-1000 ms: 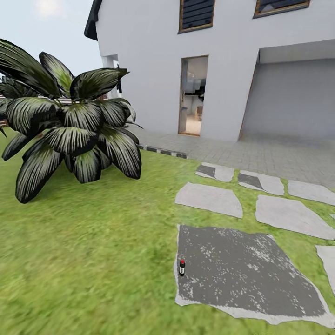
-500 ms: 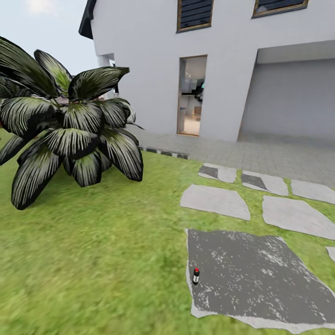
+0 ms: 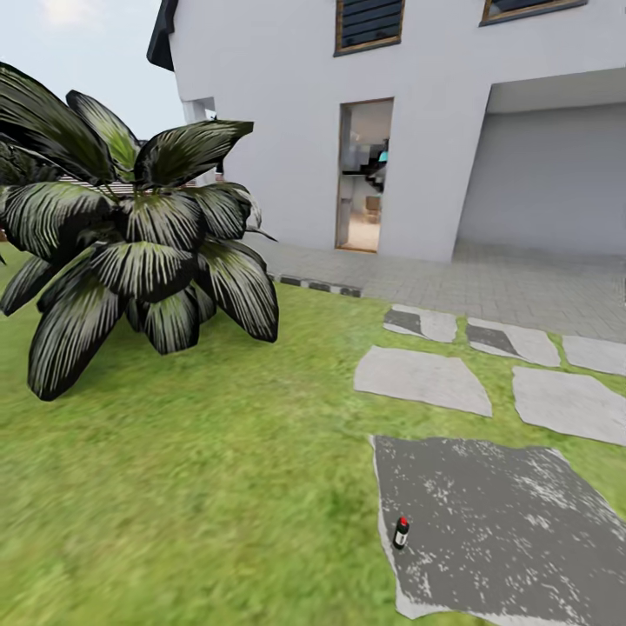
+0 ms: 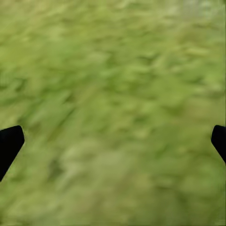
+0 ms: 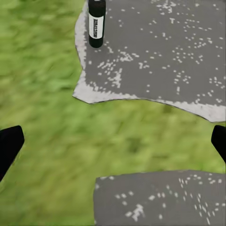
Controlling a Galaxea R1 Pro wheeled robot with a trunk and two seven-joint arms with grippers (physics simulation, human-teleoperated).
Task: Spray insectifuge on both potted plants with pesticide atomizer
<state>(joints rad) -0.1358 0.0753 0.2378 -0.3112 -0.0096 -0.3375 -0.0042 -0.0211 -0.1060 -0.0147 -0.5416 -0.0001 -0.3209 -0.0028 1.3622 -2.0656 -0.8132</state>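
The pesticide atomizer [image 3: 401, 532], a tiny dark bottle with a red top and a pale band, stands upright near the left edge of a large dark grey paving stone [image 3: 513, 530] in the head view. In the right wrist view the pesticide atomizer [image 5: 96, 23] stands on that paving stone [image 5: 160, 52], well ahead of my right gripper [image 5: 113, 146], whose dark fingertips [image 5: 8, 146] sit wide apart and hold nothing. My left gripper [image 4: 113, 143] is open too, over bare grass [image 4: 113, 94]. One of the potted plants is in view at the left of the head view.
A big striped dark-leaved potted plant fills the left of the lawn. Pale stepping stones [image 3: 422, 380] lead right toward a paved strip [image 3: 487, 287] along a white house with an open doorway [image 3: 363, 178]. A second dark stone [image 5: 160, 197] lies close under the right gripper.
The whole head view has shifted as the camera moved: the atomizer and its stone now sit lower and further right in the picture, and the potted plant looks slightly larger.
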